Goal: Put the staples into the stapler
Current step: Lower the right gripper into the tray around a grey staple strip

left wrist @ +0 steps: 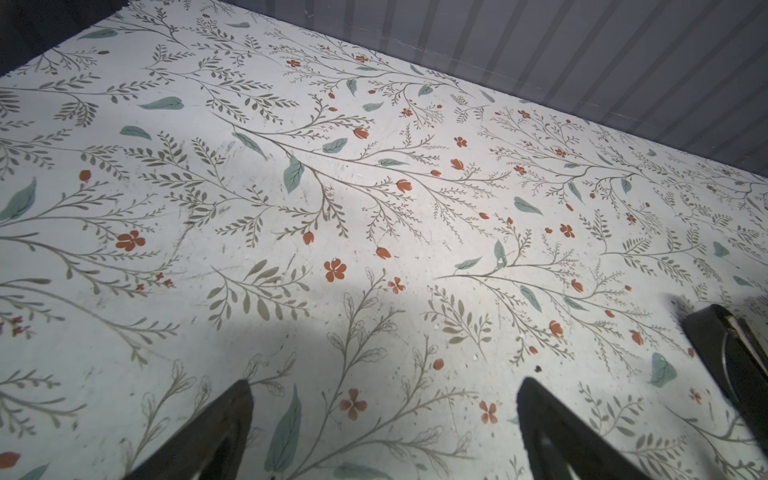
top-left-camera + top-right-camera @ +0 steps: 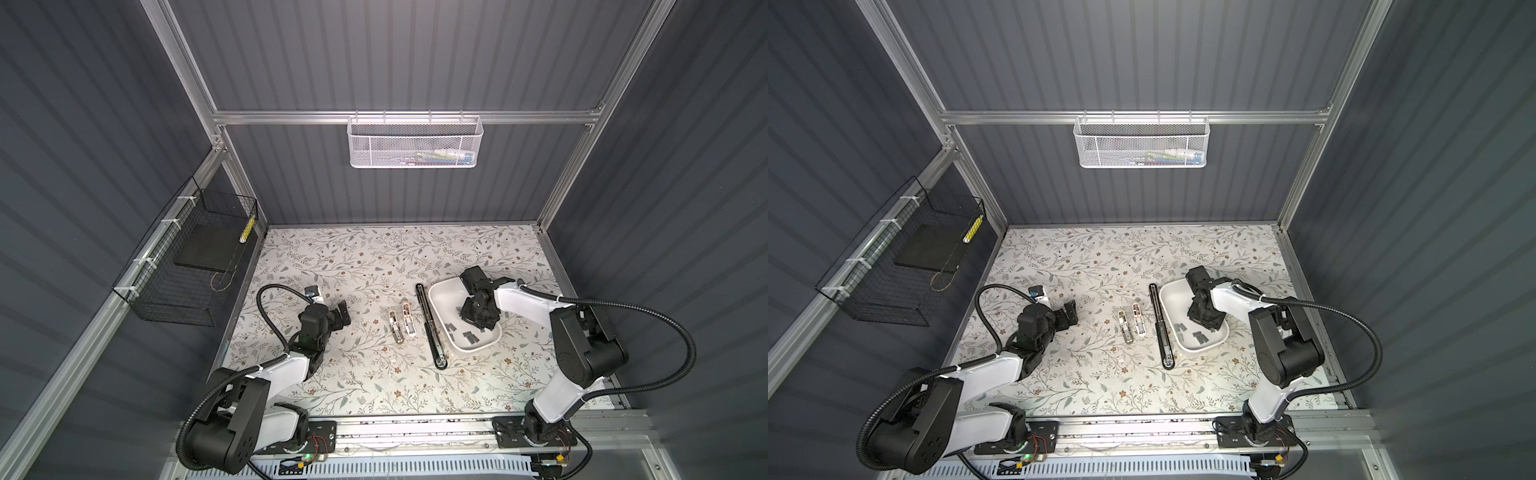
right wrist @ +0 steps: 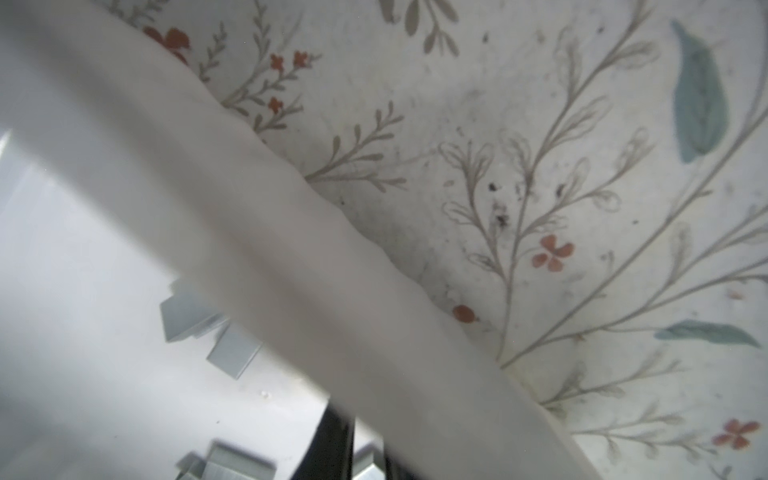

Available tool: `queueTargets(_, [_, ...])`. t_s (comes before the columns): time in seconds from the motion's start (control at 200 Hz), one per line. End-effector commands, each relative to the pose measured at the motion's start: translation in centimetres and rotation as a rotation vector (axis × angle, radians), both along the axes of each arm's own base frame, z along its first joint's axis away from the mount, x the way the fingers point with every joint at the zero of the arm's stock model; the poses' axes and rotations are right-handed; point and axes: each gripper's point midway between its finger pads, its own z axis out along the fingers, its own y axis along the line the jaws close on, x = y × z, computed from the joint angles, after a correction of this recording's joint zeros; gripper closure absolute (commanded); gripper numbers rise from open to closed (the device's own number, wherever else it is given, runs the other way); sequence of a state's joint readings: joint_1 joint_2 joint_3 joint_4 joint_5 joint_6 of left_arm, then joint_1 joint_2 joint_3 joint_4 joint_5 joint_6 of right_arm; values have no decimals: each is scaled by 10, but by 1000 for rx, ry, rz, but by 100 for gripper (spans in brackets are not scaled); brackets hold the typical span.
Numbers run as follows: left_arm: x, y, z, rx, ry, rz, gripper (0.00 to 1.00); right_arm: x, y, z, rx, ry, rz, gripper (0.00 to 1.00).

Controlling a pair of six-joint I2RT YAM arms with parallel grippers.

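Down inside the white tray [image 2: 444,297], on the right of the bench [image 2: 374,257], the right arm [image 2: 523,303] held its jaws low among the staples [image 2: 471,337], grey strips lying loose on the tray floor. In the right wrist view the jaws stood close together with a grey strip showing between them. The blurred tray rim crossed the sight, though, and I could not tell whether the strip was clenched or merely flanked. The stapler [image 2: 430,328] lay flat and long just beside the tray, on the side toward the bench's middle, with two small pale pieces [image 2: 408,320] a little further over. The left arm [image 2: 311,328] hovered well apart above bare bench, its jaws released and wide, grasping nothing. The step in hand looked to be picking one strip from the tray. The next move would call for a firm pinch on a single strip and a lift clear of the rim. The strip would then need lining up along the stapler's channel.
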State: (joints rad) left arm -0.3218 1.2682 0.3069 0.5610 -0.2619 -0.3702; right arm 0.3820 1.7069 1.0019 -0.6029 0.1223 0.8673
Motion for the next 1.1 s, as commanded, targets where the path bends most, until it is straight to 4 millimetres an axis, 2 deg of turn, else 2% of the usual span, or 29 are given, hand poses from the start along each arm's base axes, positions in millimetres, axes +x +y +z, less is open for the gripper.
queueTargets(0.0, [4,-4,5,5,-7,-15,1,1,-3,15,-11,-39,2,85])
queueTargets(0.1, [4,-4,5,4,-9,-13,1,8,0,23,7,-86,4,79])
queueTargets(0.19, [4,-4,5,5,-8,-13,1,13,0,28,7,-110,-1,68])
queueTargets(0.375, [4,-4,5,5,-10,-14,1,21,-3,27,4,-122,-24,63])
queueTargets(0.62, [4,-3,5,6,-10,-11,1,29,2,17,43,-126,-50,59])
queueTargets(1.096, [5,-4,4,7,-3,-15,1,29,-4,-3,5,-84,-70,62])
